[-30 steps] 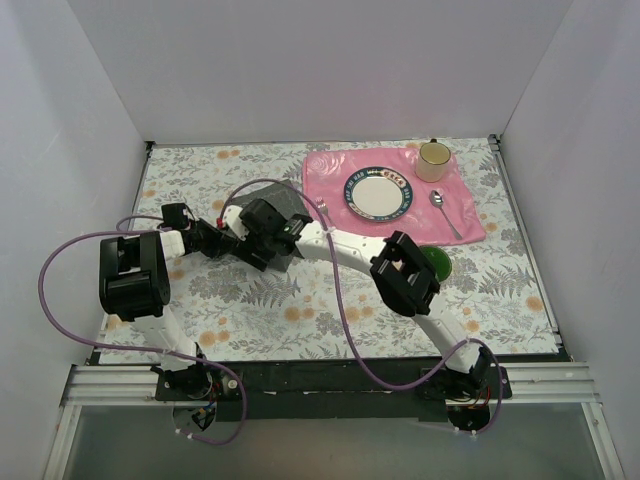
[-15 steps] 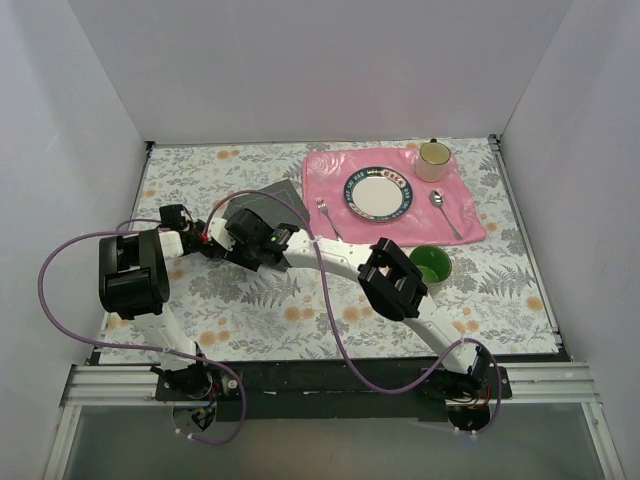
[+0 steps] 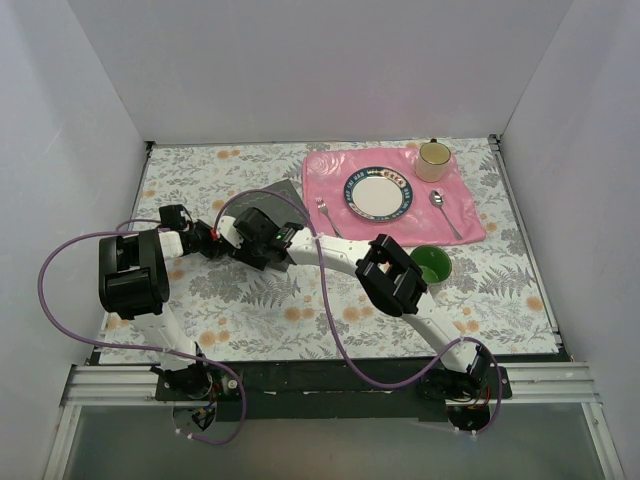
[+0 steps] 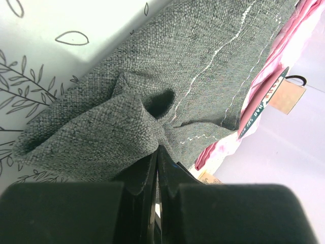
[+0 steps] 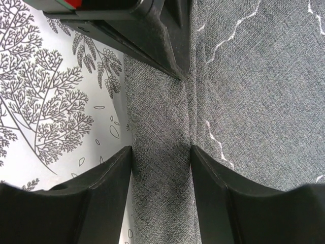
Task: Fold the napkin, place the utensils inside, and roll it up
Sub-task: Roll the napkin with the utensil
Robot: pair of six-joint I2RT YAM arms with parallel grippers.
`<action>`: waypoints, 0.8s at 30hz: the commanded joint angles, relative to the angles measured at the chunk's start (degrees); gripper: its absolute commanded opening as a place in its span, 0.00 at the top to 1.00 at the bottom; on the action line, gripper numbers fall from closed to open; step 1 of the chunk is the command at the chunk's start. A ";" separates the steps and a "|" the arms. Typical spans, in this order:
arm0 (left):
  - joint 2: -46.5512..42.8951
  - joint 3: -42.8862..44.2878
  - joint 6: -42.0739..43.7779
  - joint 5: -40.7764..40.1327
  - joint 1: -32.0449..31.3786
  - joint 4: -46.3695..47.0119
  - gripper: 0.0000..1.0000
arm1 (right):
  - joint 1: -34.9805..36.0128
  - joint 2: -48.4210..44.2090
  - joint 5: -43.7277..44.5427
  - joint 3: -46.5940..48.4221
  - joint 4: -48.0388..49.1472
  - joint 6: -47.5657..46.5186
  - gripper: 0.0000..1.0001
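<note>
Cloth in hand: the napkin (image 3: 284, 192) lies left of centre on the surface (image 3: 500, 290), just beside the pink placemat (image 3: 465, 215).
My left pincer (image 4: 156, 152) is pressed together on a raised fold of it. My right pincer (image 5: 161, 152) stands spread astride a hemmed edge strip, one finger on each side, and I see no nip there. I judge the weave light, limp and grippy rather than slick. It will sag and crease wherever it is unsupported, so hems and corners are the places to take hold, not the middle. The fork (image 3: 327, 215) sits close by on the mat, and dragging the cloth that way could snag both. Bare surface toward the left wall (image 3: 70, 150) and toward me offers better folding room. Both arms crowd over the cloth, so I would keep moves small.
</note>
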 commanded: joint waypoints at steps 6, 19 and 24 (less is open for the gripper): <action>-0.23 0.04 3.76 -4.58 1.23 -4.37 1.00 | -1.46 2.19 -4.73 -3.38 1.43 5.46 0.58; -19.29 0.14 8.42 -16.87 0.97 -13.41 0.59 | -4.98 4.56 -24.58 -2.25 0.20 20.74 0.91; -29.50 -5.13 4.03 -21.81 0.97 -18.51 0.44 | -6.65 4.39 -33.55 -5.13 4.59 29.28 0.96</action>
